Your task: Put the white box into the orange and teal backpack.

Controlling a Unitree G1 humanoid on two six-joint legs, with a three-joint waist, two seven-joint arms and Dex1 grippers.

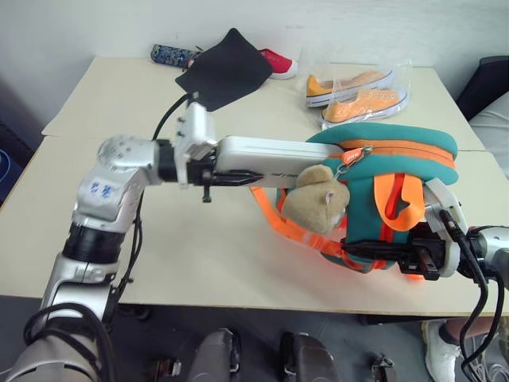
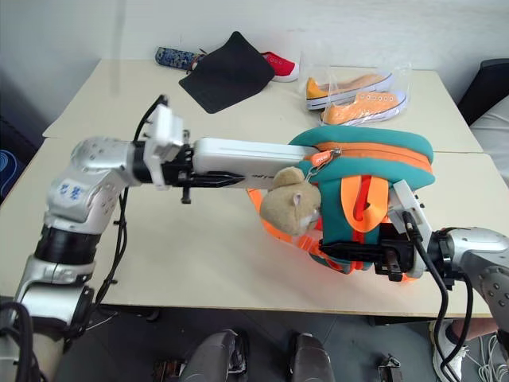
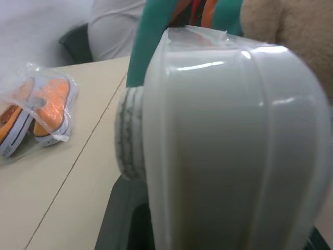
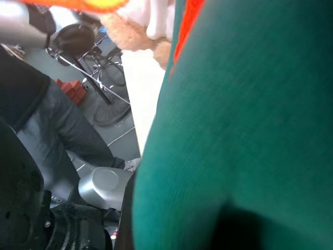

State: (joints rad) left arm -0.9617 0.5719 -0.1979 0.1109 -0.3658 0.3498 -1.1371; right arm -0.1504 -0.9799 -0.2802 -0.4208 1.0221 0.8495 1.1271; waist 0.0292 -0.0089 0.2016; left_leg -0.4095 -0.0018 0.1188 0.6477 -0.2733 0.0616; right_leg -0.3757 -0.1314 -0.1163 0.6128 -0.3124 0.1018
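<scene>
Your left gripper (image 1: 208, 177) is clamped on the near end of the white box (image 1: 266, 157) and holds it roughly level above the table (image 1: 199, 255), its far end pointing at the zipped top of the orange and teal backpack (image 1: 386, 171). In the head views that end sits right at the teal rim, touching it or just inside; you cannot tell from here how far it has gone in, because the tan plush toy (image 1: 316, 199) hangs in front of the spot. Your right gripper (image 1: 390, 256) is pinched tight on the lower edge of the backpack, holding the bag steady on the table with its orange straps (image 1: 290, 227) lying on the tabletop.

So you have the box picked up, the bag held steady and the two brought together. What is left, by my reading, is pushing the box through the opening and letting go.

Counting: one white box, one backpack, one plush toy. Farther back on the table you have two orange sneakers (image 1: 358, 94) in clear bags, one black cloth (image 1: 225, 69), one red shoe (image 1: 278, 62) and one dark patterned object (image 1: 171, 54).
</scene>
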